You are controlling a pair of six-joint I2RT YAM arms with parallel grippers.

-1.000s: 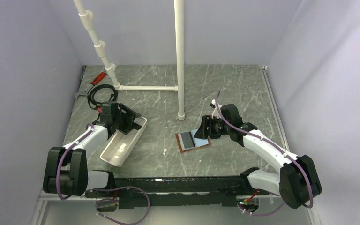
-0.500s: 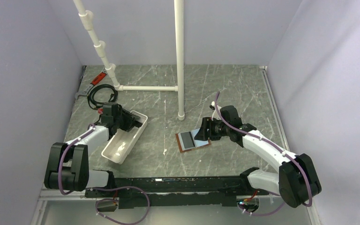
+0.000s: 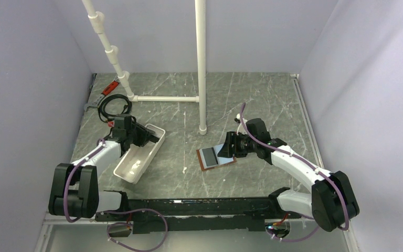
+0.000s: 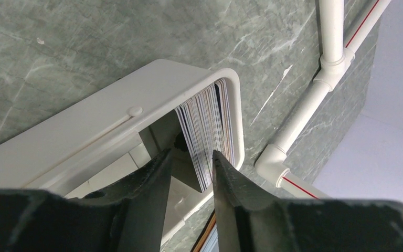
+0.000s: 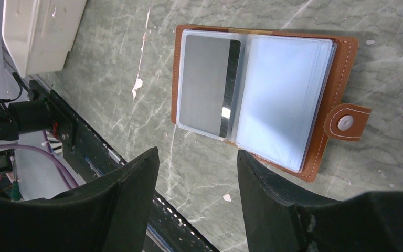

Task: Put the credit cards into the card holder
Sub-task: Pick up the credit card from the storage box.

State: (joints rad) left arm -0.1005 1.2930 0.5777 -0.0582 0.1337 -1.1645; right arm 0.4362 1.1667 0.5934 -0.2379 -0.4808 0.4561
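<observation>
Reaching into the end of the white tray [image 4: 110,115], the left claw [image 4: 190,157] sets its fingers narrowly around the near edge of the upright stack of credit cards [image 4: 207,121]. Whether it has pinched one cannot be told. The right claw [image 5: 197,154] hangs over the card holder [image 5: 265,100], fingers wide apart and nothing between them. The card holder lies opened flat on the table [image 3: 262,100], well apart from the tray. One grey-silver card [image 5: 204,84] sits in the clear sleeve farther from the snap tab [image 5: 349,122]. The sleeve beside it looks pale blue, card or bare plastic unclear. The task seems barely begun: at least one card is in and many stand in the tray, each needing to be lifted, carried across and slid into a sleeve.
</observation>
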